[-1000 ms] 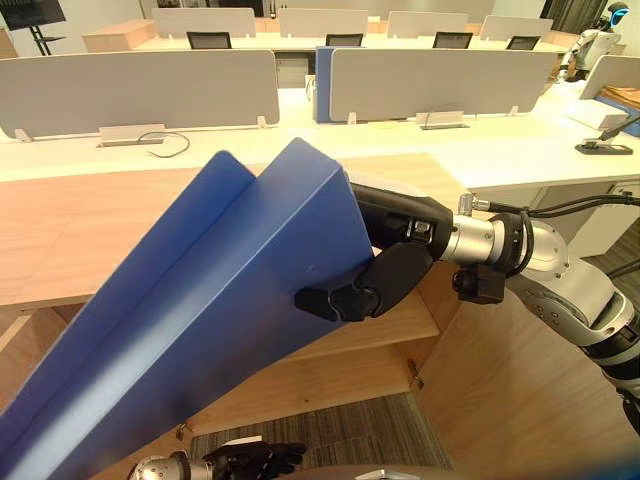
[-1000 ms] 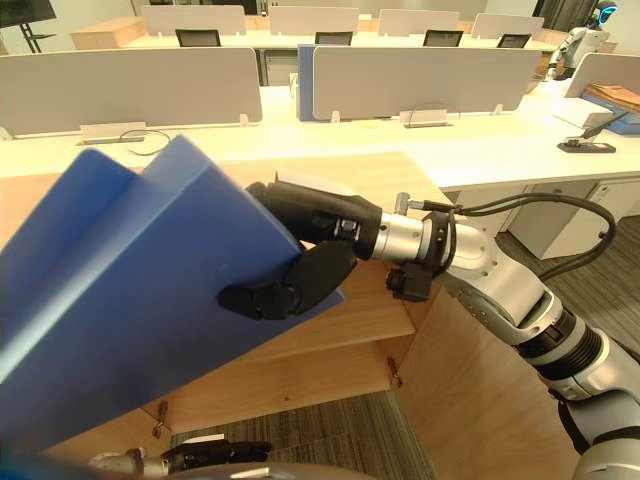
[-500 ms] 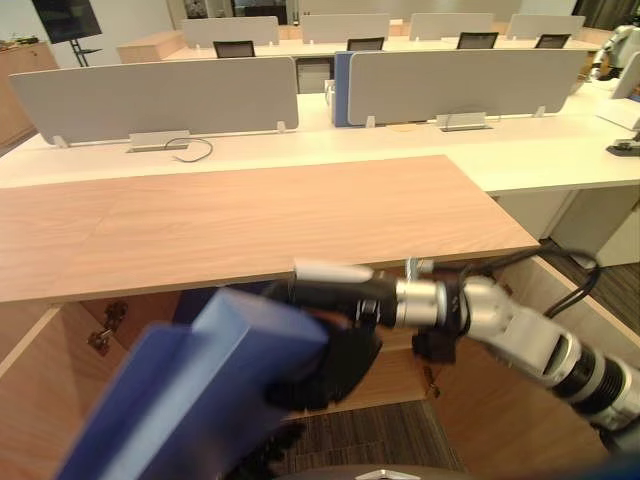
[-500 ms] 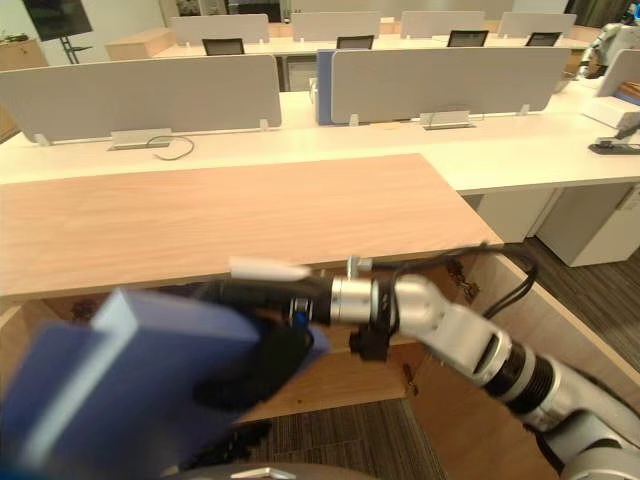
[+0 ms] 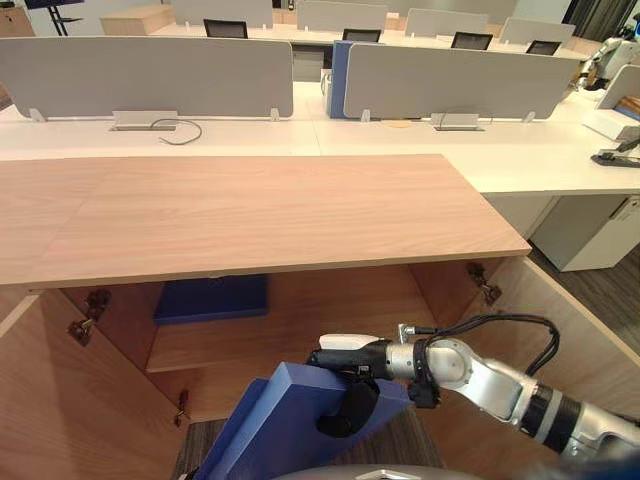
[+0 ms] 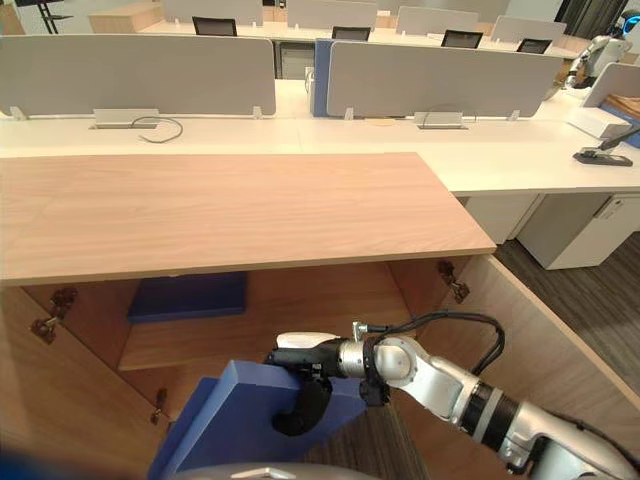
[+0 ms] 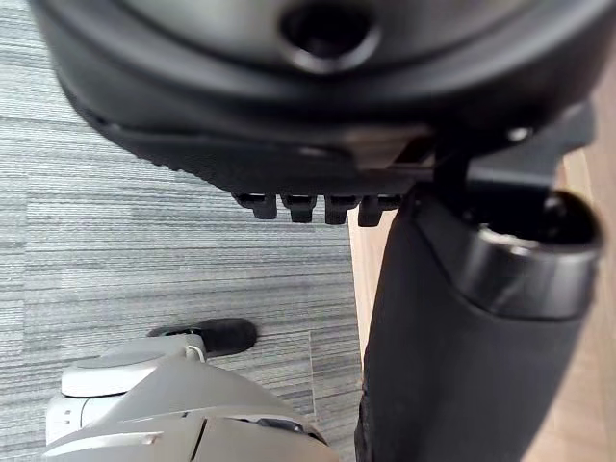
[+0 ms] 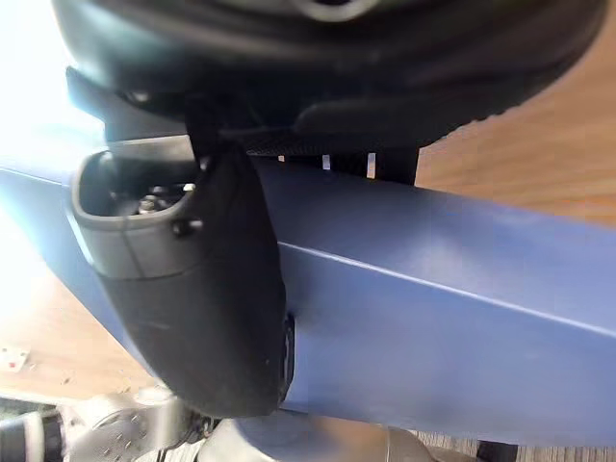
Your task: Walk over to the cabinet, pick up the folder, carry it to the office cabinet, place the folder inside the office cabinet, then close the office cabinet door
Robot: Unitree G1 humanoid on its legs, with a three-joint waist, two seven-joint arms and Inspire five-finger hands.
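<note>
It was an open-plan office: rows of white desks (image 5: 400, 140), grey divider screens (image 5: 150, 75), black chairs (image 5: 225, 28), and a wooden cabinet (image 5: 250, 210) in front.

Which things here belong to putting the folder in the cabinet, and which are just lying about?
Job: blue folder, in the right hand; office cabinet; its open right door.
Lying about: flat blue item inside the cabinet; grey desk dividers; cable on the white desk.

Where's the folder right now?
The folder sits low at centre in the eye views, gripped by the right hand, at the open cabinet's front, lower than its shelf.
</note>
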